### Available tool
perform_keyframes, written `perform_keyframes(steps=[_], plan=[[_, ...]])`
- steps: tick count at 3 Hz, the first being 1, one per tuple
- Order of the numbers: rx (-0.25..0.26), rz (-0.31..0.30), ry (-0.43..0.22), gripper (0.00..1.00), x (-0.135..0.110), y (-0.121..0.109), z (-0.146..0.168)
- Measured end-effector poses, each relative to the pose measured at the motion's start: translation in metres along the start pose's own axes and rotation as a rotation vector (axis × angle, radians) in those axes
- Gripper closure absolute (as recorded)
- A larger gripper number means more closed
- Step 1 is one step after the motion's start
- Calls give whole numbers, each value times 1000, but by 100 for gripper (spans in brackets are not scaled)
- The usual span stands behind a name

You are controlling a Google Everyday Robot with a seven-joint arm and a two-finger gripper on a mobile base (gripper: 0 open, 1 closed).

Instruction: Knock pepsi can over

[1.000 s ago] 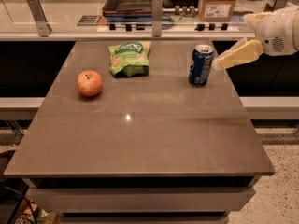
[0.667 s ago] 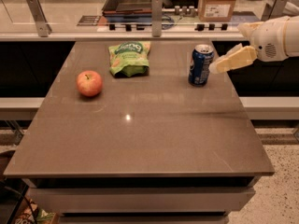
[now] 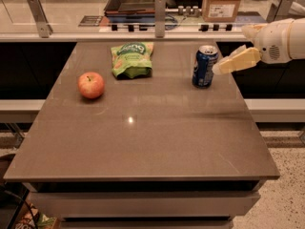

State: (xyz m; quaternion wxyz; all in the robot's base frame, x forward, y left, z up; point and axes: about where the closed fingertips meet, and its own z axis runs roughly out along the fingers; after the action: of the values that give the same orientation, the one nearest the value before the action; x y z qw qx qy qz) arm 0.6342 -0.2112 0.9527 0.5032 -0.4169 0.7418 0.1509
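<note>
The pepsi can, blue with a silver top rim, stands upright on the brown table near its right edge. My gripper reaches in from the right, its cream-coloured fingers pointing left. Its tip is right at the can's right side, at about the height of the can's top. I cannot tell whether it touches the can.
A green snack bag lies at the back middle of the table. A red apple sits at the left. A counter with a glass rail, a cardboard box and a dark tray runs behind the table.
The gripper has moved left and slightly down, from a little apart from the can to right against its right side. The can still stands upright in the same spot.
</note>
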Motion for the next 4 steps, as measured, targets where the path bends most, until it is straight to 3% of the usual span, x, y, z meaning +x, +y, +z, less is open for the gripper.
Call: perform_keyframes(steps=[2,4], plan=[[-25,53,-108,0,12,-17,35],[-70,91,-165,0,28,-17,61]])
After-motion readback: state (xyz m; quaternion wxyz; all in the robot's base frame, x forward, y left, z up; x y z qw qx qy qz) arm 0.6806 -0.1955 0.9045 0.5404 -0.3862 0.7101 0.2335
